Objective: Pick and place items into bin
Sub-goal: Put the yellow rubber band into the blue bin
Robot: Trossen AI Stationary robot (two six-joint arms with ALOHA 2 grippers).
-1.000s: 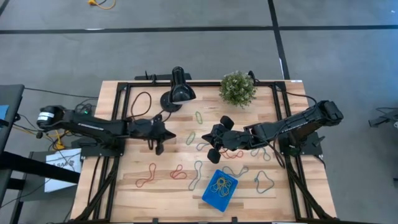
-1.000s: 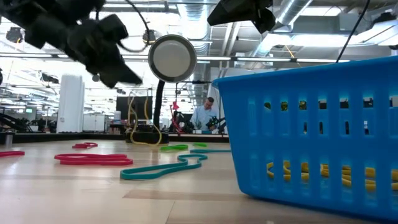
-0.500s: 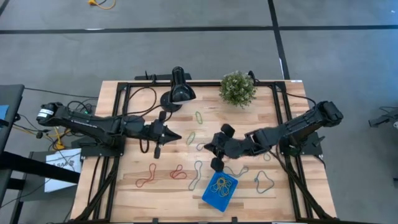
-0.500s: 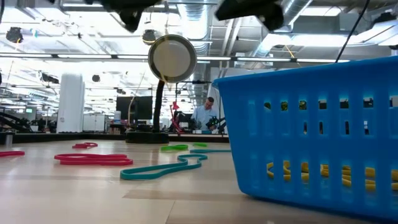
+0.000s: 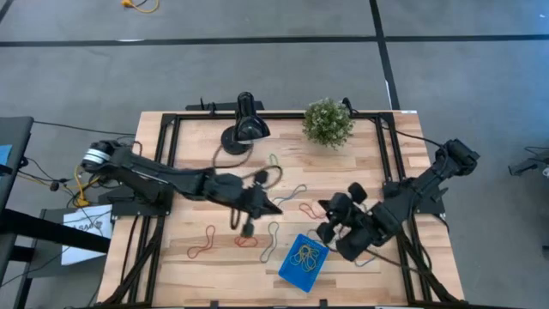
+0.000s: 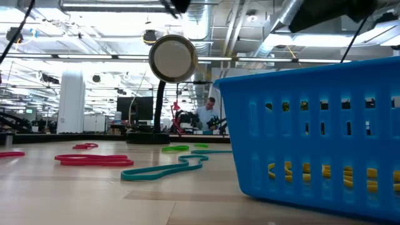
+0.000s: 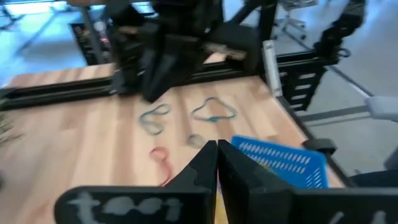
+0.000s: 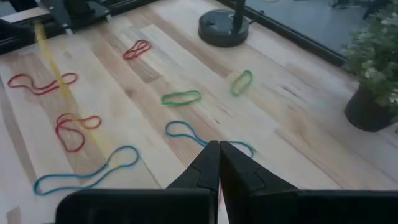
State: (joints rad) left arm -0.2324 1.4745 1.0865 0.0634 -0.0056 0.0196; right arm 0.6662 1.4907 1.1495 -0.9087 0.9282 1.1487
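Left gripper is out over the middle of the wooden table, fingers closed on a yellow band, visible at the fingertips in the left wrist view. Right gripper hovers just beside the upper right corner of the blue bin, jaws closed too; whether a band is pinched there I cannot tell (tips look bare in the right wrist view).

Bin sits near the front edge of the table, slightly right of centre, turned at an angle, with a pile of yellow bands inside. Low view shows the same yellow through the bin's slotted wall.

Loose bands on the wood: two red loops front left, another red one just under the left arm, a teal loop left of the bin, a green loop near the lamp, a teal loop right of the bin, partly under the right arm.

Plant stands at the back, well apart from the bin. A person is in the room far behind.
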